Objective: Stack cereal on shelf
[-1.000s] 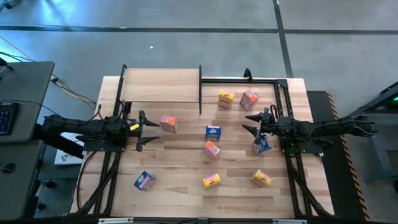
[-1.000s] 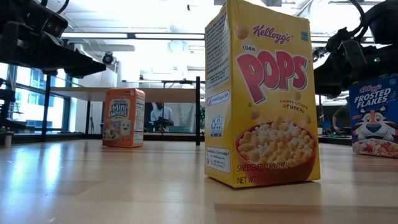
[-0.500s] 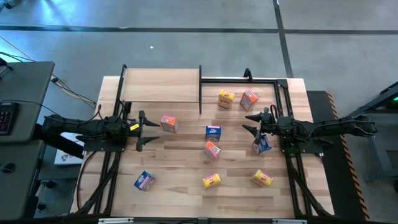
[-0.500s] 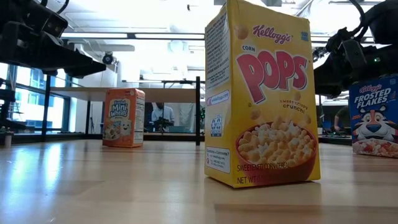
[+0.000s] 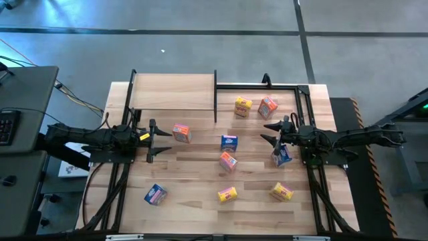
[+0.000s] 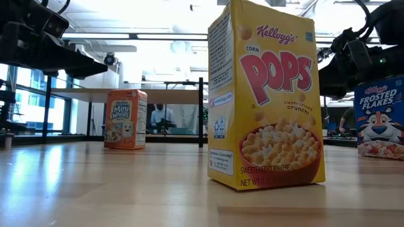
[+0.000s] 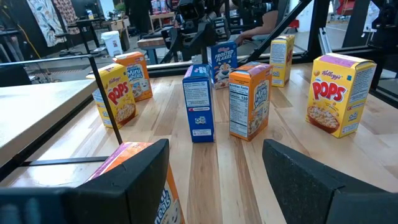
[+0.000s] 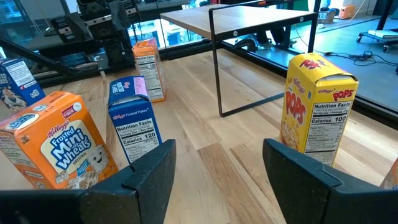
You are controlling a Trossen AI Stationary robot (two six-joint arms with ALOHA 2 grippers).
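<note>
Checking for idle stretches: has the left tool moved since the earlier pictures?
No. The left tool sits beside the orange box, same spot below the shelf.

Ahead of my left gripper [image 7: 214, 180], black-fingered, stand yellow Corn Pops boxes [image 7: 336, 93] with red lettering, an orange Mini-Wheats box [image 7: 250, 101], and a blue box [image 7: 198, 102], on the pale planked tabletop [image 7: 280, 134].

Grey concrete floor [image 5: 200, 17], bright windows [image 6: 22, 94], white ceiling with strip lights [image 6: 158, 12], grey desk [image 5: 23, 94]
</note>
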